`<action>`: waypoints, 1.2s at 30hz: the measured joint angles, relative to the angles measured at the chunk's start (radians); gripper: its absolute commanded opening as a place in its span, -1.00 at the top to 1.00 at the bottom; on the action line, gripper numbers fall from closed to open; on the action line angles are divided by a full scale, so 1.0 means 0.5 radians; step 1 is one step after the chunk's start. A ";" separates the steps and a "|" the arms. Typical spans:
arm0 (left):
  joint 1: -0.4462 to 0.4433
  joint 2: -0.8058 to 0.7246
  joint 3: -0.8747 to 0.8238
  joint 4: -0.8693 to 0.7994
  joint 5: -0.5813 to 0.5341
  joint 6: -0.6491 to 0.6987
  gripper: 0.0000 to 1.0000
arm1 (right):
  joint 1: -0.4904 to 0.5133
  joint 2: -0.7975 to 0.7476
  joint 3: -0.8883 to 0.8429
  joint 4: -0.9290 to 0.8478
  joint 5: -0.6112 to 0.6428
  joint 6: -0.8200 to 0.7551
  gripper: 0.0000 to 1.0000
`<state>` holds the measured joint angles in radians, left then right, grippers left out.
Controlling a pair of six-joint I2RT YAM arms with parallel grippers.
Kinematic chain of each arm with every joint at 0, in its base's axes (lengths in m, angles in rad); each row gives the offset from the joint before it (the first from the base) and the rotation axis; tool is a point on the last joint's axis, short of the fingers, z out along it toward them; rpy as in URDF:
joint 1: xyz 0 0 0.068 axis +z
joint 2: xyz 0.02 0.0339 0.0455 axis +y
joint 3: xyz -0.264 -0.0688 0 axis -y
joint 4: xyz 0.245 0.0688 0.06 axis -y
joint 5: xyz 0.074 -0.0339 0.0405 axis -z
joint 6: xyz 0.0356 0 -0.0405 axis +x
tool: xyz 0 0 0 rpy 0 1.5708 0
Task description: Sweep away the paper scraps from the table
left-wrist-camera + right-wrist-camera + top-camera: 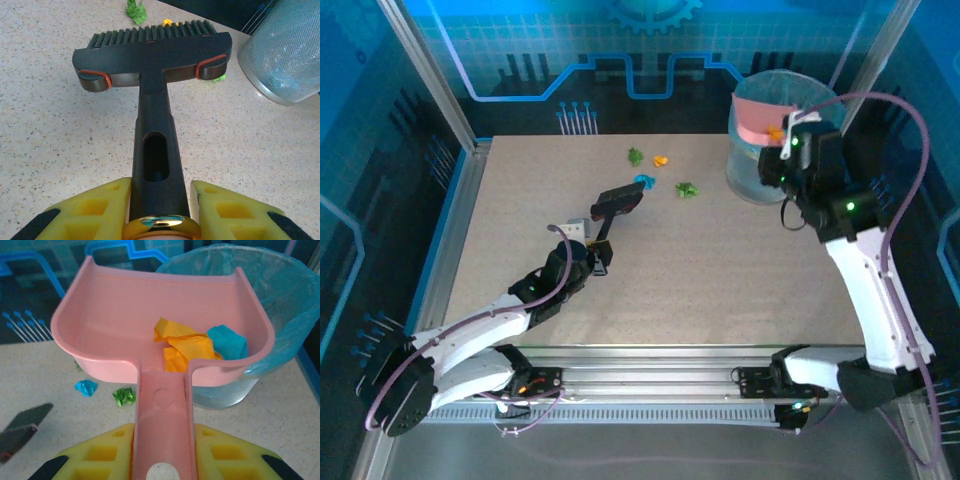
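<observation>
Though crumpled, paper scraps [686, 189] vivid vs. speckled table [720, 270].

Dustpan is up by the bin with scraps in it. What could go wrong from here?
1. The orange and blue scraps sit at the handle end of the pink dustpan by the bin; an off-centre tip could drop them outside it.
2. Loose scraps lie near the brush; a hard stroke may scatter them.

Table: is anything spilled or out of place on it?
Yes: a few paper scraps, green, orange and blue, lie loose on the table near the brush. Nothing looks damaged.
</observation>
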<state>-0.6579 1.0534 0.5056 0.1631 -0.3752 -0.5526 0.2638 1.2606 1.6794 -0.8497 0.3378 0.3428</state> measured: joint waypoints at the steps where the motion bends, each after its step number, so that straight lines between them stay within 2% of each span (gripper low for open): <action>1: 0.000 0.000 0.000 0.000 0.000 0.000 1.00 | -0.056 0.051 0.071 -0.020 -0.060 0.029 1.00; 5: 0.000 0.002 0.000 0.000 -0.003 -0.005 1.00 | -0.249 0.177 0.233 -0.059 -0.340 0.180 1.00; 12: 0.000 0.028 0.000 -0.001 -0.005 -0.037 1.00 | -0.617 0.382 0.475 -0.064 -0.870 0.632 1.00; 18: 0.000 0.028 0.000 -0.001 -0.005 -0.047 1.00 | -0.723 0.638 0.725 -0.066 -1.163 0.948 1.00; 28: 0.000 0.029 0.000 -0.001 -0.006 -0.050 1.00 | -0.795 0.898 0.821 -0.088 -1.415 1.465 1.00; 36: 0.000 0.034 0.000 0.000 -0.006 -0.050 1.00 | -0.844 0.910 0.821 -0.080 -1.434 1.778 1.00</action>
<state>-0.6579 1.0706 0.5056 0.1631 -0.3782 -0.5777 -0.1581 1.7157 2.0899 -0.8898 -0.3790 1.2320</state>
